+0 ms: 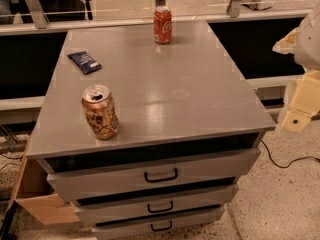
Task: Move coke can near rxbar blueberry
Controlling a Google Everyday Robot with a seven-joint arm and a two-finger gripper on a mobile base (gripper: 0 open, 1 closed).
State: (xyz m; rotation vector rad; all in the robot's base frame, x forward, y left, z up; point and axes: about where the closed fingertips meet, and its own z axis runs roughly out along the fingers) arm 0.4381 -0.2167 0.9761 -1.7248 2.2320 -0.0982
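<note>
Coke can [162, 25] stands upright at 12 o'clock on the grey drawer cabinet [165, 91], well apart from the rxbar blueberry [84, 62] lying flat at 10 o'clock, so the move looks not yet begun. The gripper [300, 104] hangs off the cabinet at 3 o'clock, likely clear for an approach; it is spread wide open. A gold-brown can [100, 112] stands at 8 o'clock.

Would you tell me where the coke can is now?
In the camera view, the coke can stands upright at the far edge of the cabinet top, behind and right of the rxbar blueberry; the end effector is beyond the right side.
</note>
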